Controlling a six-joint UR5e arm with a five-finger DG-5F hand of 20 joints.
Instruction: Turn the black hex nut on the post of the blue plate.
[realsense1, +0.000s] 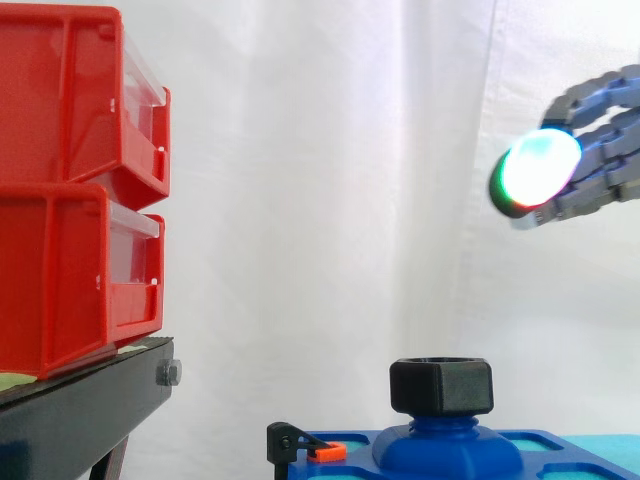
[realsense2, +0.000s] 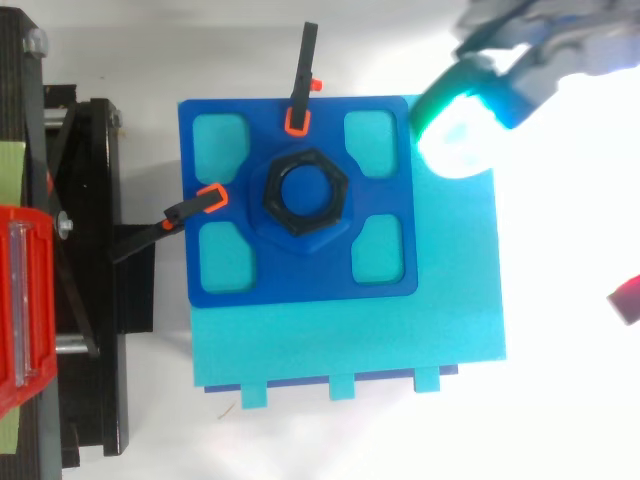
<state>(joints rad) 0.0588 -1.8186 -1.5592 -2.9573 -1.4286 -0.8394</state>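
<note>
The black hex nut (realsense1: 441, 386) (realsense2: 305, 193) sits on the raised blue post (realsense1: 446, 446) in the middle of the blue plate (realsense2: 300, 275). My hand (realsense1: 603, 150) (realsense2: 565, 45) hangs in the air above and to the right of the nut, well apart from it. Its fingers are loosely extended toward the nut and hold nothing. One fingertip (realsense1: 540, 170) (realsense2: 455, 125) glows white and green over the plate's far right corner.
Two stacked red bins (realsense1: 70, 190) rest on a black stand (realsense1: 80, 410) to the left. Two black clamps with orange tips (realsense2: 300, 75) (realsense2: 170, 215) grip the plate's edges. A cyan base (realsense2: 350, 340) lies under the plate.
</note>
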